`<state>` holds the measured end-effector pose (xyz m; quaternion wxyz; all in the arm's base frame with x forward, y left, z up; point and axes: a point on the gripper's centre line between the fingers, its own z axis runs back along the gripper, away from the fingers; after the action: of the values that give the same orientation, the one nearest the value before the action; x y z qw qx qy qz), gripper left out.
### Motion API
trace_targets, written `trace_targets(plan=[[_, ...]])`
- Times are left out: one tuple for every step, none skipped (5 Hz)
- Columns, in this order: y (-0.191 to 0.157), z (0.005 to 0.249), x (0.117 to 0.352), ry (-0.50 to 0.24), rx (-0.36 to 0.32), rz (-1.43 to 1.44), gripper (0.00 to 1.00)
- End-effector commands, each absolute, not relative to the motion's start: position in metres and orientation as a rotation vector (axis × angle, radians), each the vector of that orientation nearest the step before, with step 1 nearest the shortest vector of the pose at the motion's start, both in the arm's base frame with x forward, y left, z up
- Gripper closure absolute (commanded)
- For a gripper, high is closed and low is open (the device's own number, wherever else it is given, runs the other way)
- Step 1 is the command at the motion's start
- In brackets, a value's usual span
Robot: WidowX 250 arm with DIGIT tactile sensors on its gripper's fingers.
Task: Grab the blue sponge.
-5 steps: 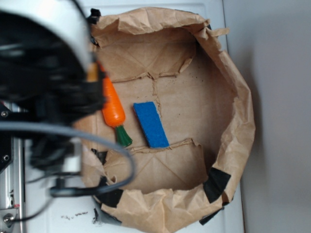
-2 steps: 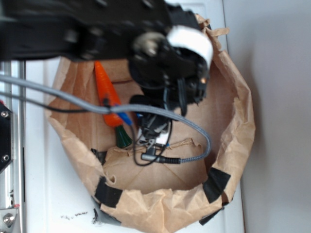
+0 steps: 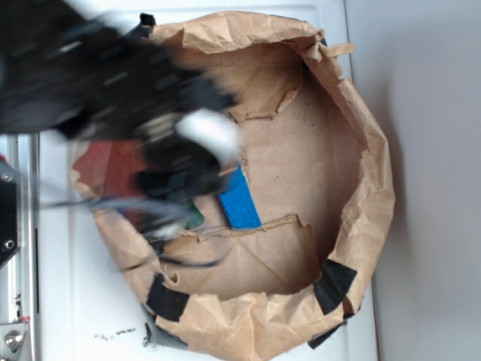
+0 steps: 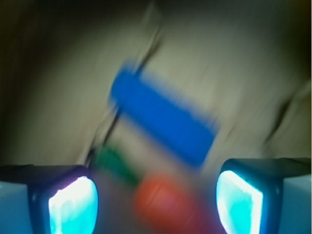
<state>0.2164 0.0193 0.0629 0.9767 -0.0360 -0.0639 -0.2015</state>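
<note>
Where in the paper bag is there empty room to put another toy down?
The paper bag has bare floor on the right, between the blue sponge and the crumpled right wall, and toward the top under the torn flap. The left side is crowded: the blurred robot arm covers it, with the carrot and its green top beside the sponge.

Tool [image 4: 156, 195] fingers spread; carrot [image 4: 168, 200] between them, blue sponge [image 4: 163, 118] beyond; bag walls [image 3: 368, 180] ring floor.
</note>
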Motion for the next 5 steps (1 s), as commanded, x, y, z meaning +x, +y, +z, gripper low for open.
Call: trace_targets(plan=[[0.015, 0.074, 0.222, -0.178, -0.048, -0.431, 0.00], [0.015, 0.074, 0.222, -0.178, -0.048, -0.431, 0.00], [0.015, 0.074, 0.222, -0.178, -0.048, -0.431, 0.00], [0.015, 0.078, 0.231, -0.222, -0.051, -0.429, 0.00], [0.020, 0.079, 0.281, -0.229, -0.055, -0.392, 0.00]])
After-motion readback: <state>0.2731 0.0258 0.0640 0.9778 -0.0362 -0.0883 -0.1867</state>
